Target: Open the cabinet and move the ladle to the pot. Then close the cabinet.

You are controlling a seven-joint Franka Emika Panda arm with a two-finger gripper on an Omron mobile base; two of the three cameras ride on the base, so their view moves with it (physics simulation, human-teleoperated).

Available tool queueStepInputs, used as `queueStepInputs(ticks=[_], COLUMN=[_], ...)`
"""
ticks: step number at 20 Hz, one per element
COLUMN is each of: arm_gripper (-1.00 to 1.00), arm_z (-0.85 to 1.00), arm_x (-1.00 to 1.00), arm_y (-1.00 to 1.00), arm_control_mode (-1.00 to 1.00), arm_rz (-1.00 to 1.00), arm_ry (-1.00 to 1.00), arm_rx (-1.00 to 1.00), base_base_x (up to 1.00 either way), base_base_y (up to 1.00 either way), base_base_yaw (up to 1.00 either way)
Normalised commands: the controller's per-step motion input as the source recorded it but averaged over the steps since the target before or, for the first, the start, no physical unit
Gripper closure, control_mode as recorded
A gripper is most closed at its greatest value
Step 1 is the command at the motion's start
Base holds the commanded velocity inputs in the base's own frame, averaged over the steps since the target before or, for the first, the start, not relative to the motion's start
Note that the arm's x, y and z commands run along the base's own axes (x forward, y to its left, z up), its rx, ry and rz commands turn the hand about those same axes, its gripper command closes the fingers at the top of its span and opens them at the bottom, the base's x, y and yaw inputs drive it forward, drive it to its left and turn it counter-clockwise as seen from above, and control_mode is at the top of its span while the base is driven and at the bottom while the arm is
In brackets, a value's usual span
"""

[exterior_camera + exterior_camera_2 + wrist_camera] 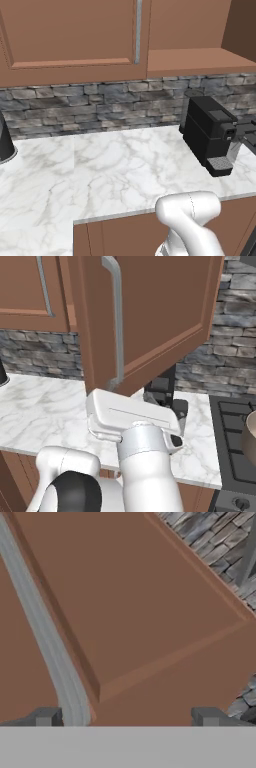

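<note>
Opening step in hand. Cabinet (165,316) door swung partway out, bar handle (116,316) facing hand. Gripper (127,719) jaws spread wide, clamped on nothing, close before door panel. Pot (250,438) on stove at right. Ladle location: cannot tell. Next, probably: swing door wider, reach inside.

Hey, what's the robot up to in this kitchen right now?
The white arm's end effector is open, right at the reddish-brown wooden wall cabinet, whose right door stands swung out over the white marble counter. The door's silver bar handle sits by one fingertip, not gripped. A black coffee machine stands on the counter; the tan metal pot waits on the stove.
</note>
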Motion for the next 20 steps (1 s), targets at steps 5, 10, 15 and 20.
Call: queueStepInputs(ticks=[5, 10, 15, 20], arm_gripper=[-1.0, -1.0, -1.0, -1.0], arm_z=[-0.05, 0.0, 0.0, 0.0], arm_x=[0.46, 0.53, 0.63, 0.66], arm_y=[0.14, 0.41, 0.5, 0.48], arm_control_mode=[-1.0, -1.0, -1.0, -1.0], arm_rz=[0.14, 0.1, 0.06, 0.01], arm_ry=[-0.02, -0.03, -0.03, 0.0], arm_rx=[0.08, 0.04, 0.01, 0.0], base_base_x=[0.0, 0.0, 0.0, 0.0], base_base_y=[0.0, 0.0, 0.0, 0.0], base_base_yaw=[0.0, 0.0, 0.0, 0.0])
